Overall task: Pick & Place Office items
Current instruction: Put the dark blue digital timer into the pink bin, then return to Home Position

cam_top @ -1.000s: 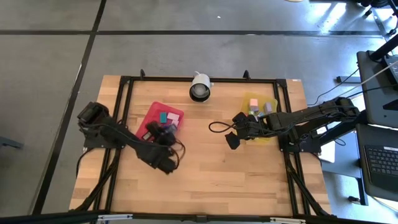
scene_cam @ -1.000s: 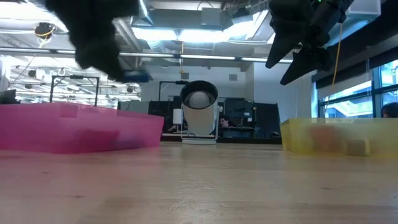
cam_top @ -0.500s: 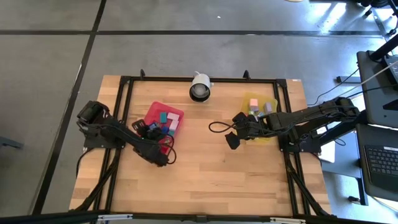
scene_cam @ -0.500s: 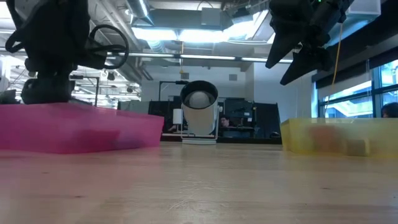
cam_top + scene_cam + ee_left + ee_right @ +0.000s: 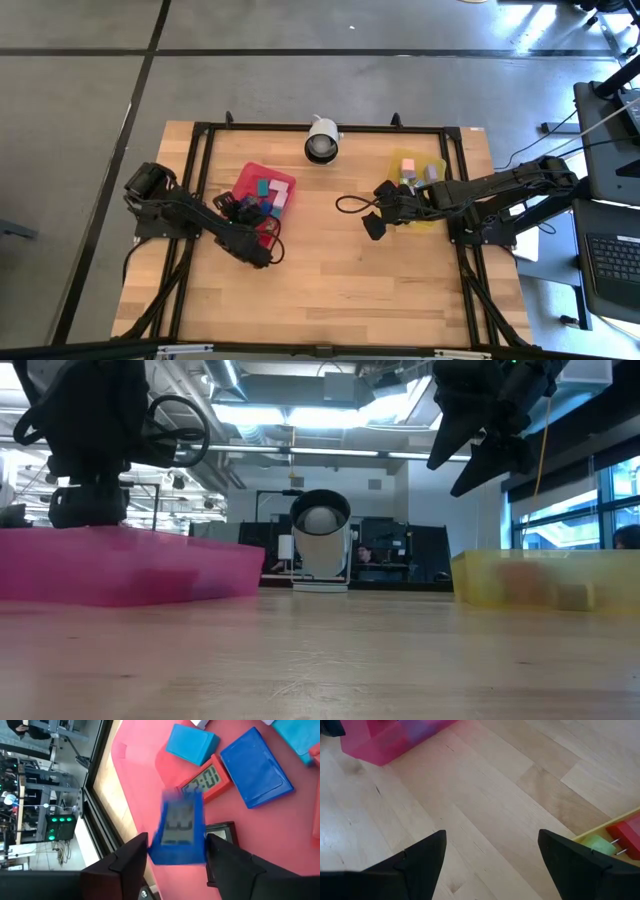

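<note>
Blue block (image 5: pixel 177 832) sits between my left claw's (image 5: pixel 176 851) parted fingers, digits unreadable; right claw (image 5: pixel 490 852) wide over bare counter (image 5: pixel 485 805).

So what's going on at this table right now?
The left gripper is over the red tray, with a small blue clock-like block between its fingers, blurred as if dropping. Other blue and red pieces lie in the tray below it. The right gripper hangs open above bare wood beside the yellow tray.
</note>
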You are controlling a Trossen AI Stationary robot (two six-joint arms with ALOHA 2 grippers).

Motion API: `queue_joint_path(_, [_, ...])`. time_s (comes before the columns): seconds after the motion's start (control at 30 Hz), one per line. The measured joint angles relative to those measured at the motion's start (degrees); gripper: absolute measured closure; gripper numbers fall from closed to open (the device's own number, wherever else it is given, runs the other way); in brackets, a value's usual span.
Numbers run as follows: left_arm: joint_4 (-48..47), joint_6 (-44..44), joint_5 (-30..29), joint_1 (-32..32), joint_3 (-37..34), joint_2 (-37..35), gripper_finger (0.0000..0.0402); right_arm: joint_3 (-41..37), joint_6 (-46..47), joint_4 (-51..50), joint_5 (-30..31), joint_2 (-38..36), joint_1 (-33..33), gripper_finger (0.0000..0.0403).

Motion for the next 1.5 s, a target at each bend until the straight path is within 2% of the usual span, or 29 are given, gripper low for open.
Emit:
queue_joint_path(0.23, [-1.29,-0.13,0.34,0.0,0.11,0.1,0.0188,0.0,0.01,0.01,0.01,0.0,0.0,0.0086])
queue_joint_path(0.4, [-10.62,-5.88,0.03,0.07,2.45,0.11,0.0195,0.0,0.0,-0.01,-0.01,0.0,-0.02,0.0085])
queue_joint_path(0.7, [1.83,1.51,-1.56,-0.76,2.93,-12.03,0.023,0.0,-0.01,0.25,-0.01,0.0,-0.01,0.0085])
queue_joint_path(0.87, [13.31,10.79,-3.82,-3.16,2.93,-21.88,0.026,0.0,-0.01,0.45,-0.06,0.0,-0.02,0.0085])
queue_joint_path(0.97, [24.04,20.07,-5.86,-4.92,2.93,-27.0,0.0273,0.0,0.01,0.44,-0.06,0.0,-0.01,0.0085])
queue_joint_path(1.07, [36.79,31.87,-5.09,-5.93,2.93,-29.95,0.028,0.0,0.01,0.44,-0.05,0.0,-0.01,0.0085])
queue_joint_path(1.17, [48.96,42.02,-1.38,-6.02,2.93,-30.44,0.0284,0.0,0.01,0.43,-0.04,0.0,-0.01,0.0085])
queue_joint_path(1.27, [60.44,47.94,3.85,-5.97,2.93,-29.53,0.029,0.0,0.0,0.43,-0.04,0.01,0.0,0.0085])
queue_joint_path(1.5, [78.09,58.56,10.68,-5.05,2.95,-21.9,0.0311,0.0,0.0,0.54,-0.04,0.0,-0.02,0.0085])
